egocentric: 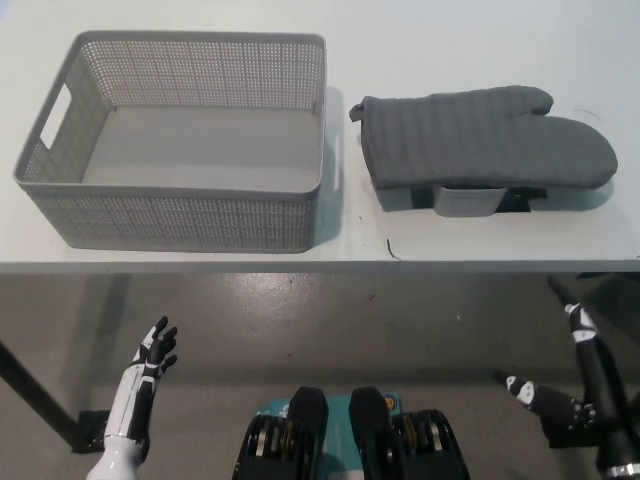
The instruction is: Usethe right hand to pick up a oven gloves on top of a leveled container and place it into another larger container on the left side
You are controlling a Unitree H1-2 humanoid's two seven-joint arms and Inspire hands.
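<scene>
A grey quilted fabric oven glove [480, 137] lies flat at the 2 o'clock position of the white table [480, 240], thumb at its upper right, resting on top of a small grey perforated plastic container [468, 201] whose front edge shows beneath it. A large grey perforated plastic basket [180, 140] with handle slots occupies the 10 o'clock position, just beside the glove. The black right hand [570, 400] sits at 4 o'clock below the table edge, fingers spread, holding nothing. The white left hand [155, 352] rests at 7 o'clock, fingers apart, empty.
</scene>
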